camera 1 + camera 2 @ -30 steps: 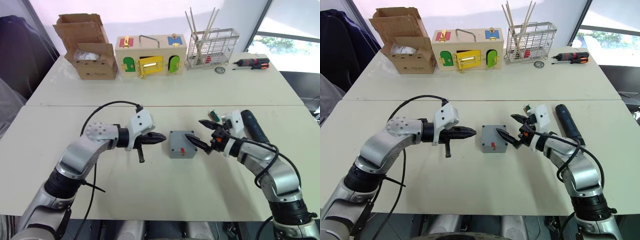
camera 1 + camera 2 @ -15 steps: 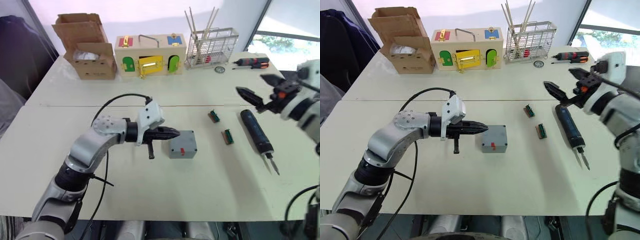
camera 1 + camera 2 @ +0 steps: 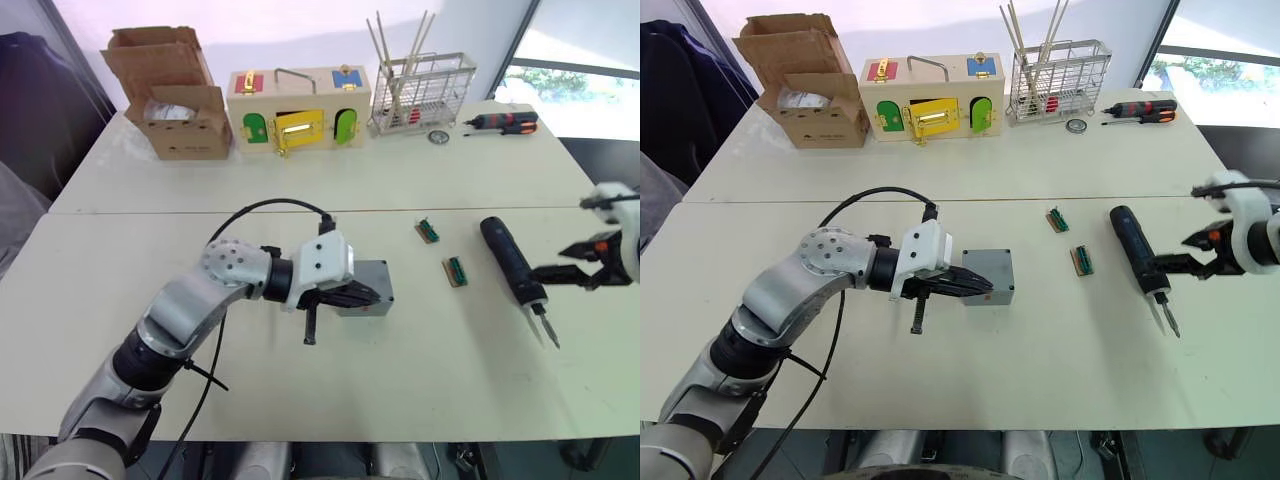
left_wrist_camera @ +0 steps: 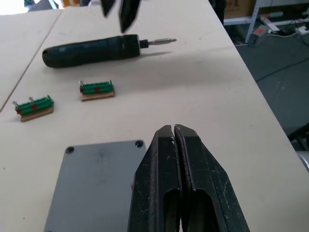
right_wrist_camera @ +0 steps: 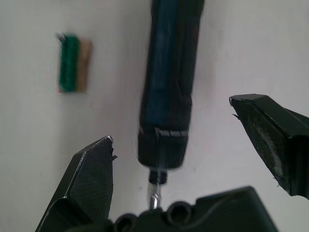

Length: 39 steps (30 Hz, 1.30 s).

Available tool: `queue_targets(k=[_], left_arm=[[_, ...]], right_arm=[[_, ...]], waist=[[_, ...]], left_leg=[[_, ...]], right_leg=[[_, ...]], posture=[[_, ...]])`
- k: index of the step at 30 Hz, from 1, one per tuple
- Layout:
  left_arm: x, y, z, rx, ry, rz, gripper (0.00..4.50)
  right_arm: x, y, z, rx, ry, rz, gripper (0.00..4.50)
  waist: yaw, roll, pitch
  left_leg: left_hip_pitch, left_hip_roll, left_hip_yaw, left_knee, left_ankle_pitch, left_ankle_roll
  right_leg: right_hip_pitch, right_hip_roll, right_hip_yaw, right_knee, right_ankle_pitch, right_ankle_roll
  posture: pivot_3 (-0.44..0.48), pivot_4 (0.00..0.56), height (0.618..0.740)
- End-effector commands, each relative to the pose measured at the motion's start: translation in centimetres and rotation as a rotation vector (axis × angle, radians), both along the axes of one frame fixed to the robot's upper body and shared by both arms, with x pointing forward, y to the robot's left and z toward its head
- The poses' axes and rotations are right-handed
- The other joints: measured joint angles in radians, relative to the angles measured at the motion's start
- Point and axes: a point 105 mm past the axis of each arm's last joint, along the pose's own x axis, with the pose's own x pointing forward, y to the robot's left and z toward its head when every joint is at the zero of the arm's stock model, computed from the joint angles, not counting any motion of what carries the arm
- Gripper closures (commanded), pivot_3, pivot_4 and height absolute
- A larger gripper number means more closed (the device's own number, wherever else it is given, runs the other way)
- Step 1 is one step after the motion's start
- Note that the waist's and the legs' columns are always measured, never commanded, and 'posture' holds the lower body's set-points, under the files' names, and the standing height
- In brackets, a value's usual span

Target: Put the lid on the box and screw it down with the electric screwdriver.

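Risk first: right gripper point(image 5: 186, 159) spread wide over electric screwdriver point(image 3: 1137, 262) near bit end, liable to roll or tip it. Left gripper point(image 4: 175, 140) pinched closed above box point(image 3: 988, 275), lid point(image 4: 94, 186) already on, liable to shove it. Cardboard box point(image 3: 180, 105) holding something pale.

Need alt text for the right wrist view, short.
The right gripper, its fingers spread wide open, hangs just above the black electric screwdriver lying on the pale table, lined up over its bit end. A small green and tan terminal block lies beside the screwdriver.
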Motion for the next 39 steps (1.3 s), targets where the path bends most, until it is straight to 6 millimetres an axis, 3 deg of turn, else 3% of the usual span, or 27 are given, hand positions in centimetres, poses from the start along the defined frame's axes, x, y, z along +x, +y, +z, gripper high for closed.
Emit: queue_targets(k=[1,11,21,27,30,36,39], left_arm=[[-0.4,-0.4,0.2,-0.028,-0.023,0.020,4.50],[0.3,-0.6,-0.2,-0.058,-0.026,0.102,4.50],[0.7,-0.3,-1.3,-0.042,-0.009,0.151,4.50],[0.8,-0.4,-1.3,-0.047,-0.009,0.159,4.50],[1.1,-0.3,-1.4,-0.048,-0.008,0.167,4.50],[1.2,-0.4,-1.5,-0.048,-0.008,0.173,4.50],[1.3,-0.3,-1.6,-0.045,-0.010,0.176,4.50]], right_arm=[[1.4,-0.5,0.5,-0.008,-0.015,-0.013,0.04],[3.2,-0.8,-1.0,0.037,0.149,-0.154,0.04],[3.5,0.8,-2.8,0.031,0.288,-0.092,0.04],[3.3,0.8,-4.0,0.010,0.326,-0.089,0.04],[3.5,1.0,-4.7,0.014,0.338,-0.095,0.75],[2.8,0.7,-5.4,0.011,0.398,-0.083,2.58],[2.4,0.4,-5.6,0.011,0.418,-0.090,2.60]], waist=[[-0.010,0.000,0.000],[-0.007,0.000,0.001],[-0.009,0.000,0.001],[-0.008,-0.001,0.001],[-0.009,-0.002,0.001],[-0.009,-0.003,0.001],[-0.007,-0.003,0.001]], left_leg=[[0.000,0.000,0.000,0.000,0.000,0.000],[-0.001,-0.001,-0.001,0.000,0.004,-0.007],[-0.002,-0.001,-0.001,0.000,0.004,-0.008],[-0.001,-0.001,-0.002,0.000,0.004,-0.008],[0.000,-0.001,-0.002,0.000,0.005,-0.008],[0.000,-0.001,-0.002,-0.001,0.005,-0.008],[0.000,-0.001,-0.003,-0.001,0.005,-0.008]], right_leg=[[0.000,0.000,0.000,0.000,0.000,0.000],[-0.001,0.000,0.000,0.000,0.000,0.000],[-0.002,0.000,0.000,0.000,0.000,0.000],[-0.002,0.000,0.000,0.001,0.000,0.000],[-0.001,0.000,0.000,0.000,0.000,0.000],[-0.001,0.001,-0.001,0.000,0.000,0.000],[0.000,0.001,-0.001,0.001,0.000,0.000]], posture=[[0.000,0.150,0.730],[0.000,0.150,0.730],[0.000,0.150,0.730],[0.000,0.150,0.730],[0.000,0.150,0.730],[0.000,0.150,0.730],[0.000,0.150,0.730]])
